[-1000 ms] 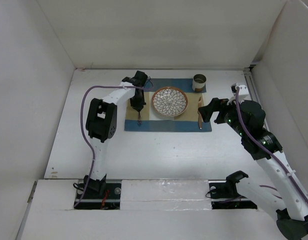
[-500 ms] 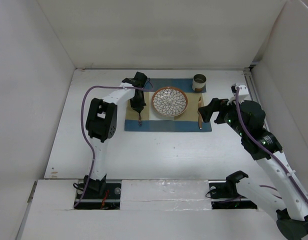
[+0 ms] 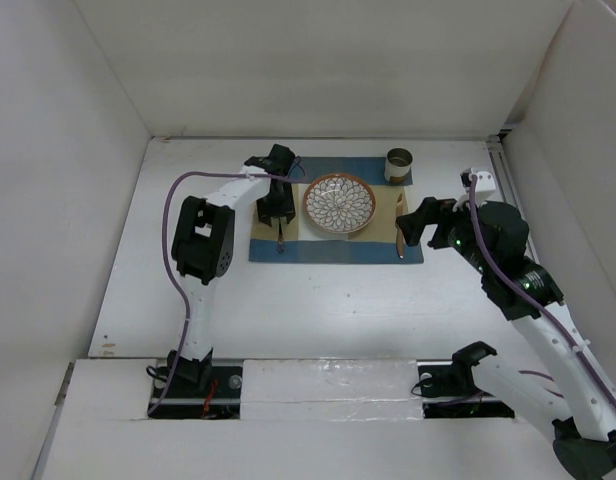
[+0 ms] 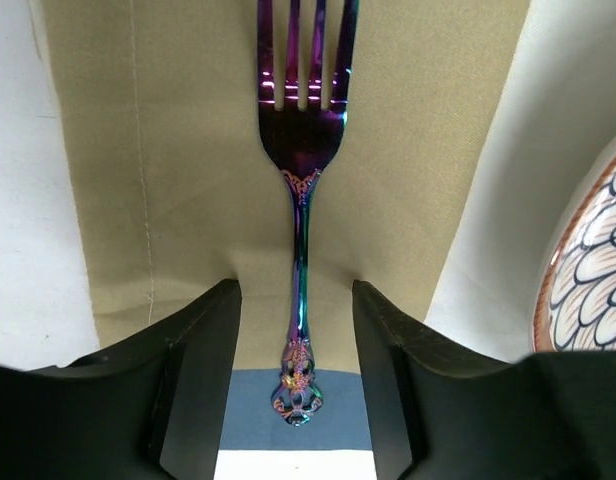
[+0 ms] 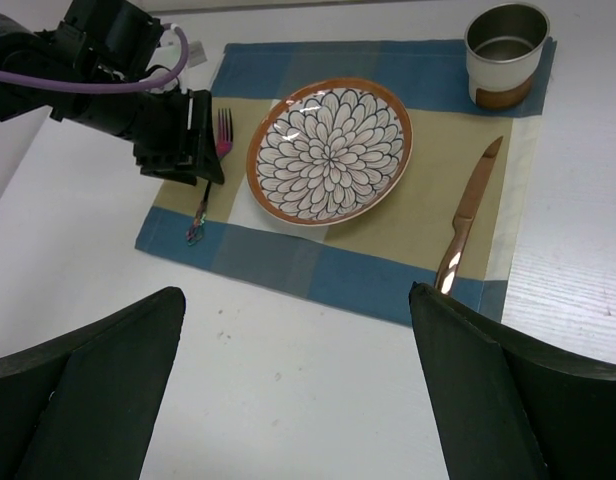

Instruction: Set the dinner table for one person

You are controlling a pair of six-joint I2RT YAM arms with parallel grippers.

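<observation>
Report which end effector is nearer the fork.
Left. The left end effector sits right over the fork, its open fingers either side of the handle. The right end effector is away across the plate, on the knife side of the placemat.

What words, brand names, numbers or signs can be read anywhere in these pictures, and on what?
None can be read. The flower-patterned plate with an orange rim, the iridescent purple metal fork, the copper-coloured knife, the steel cup, the blue-and-tan checked cloth placemat and the plain white dinner table show only pattern or bare surface, no lettering.
</observation>
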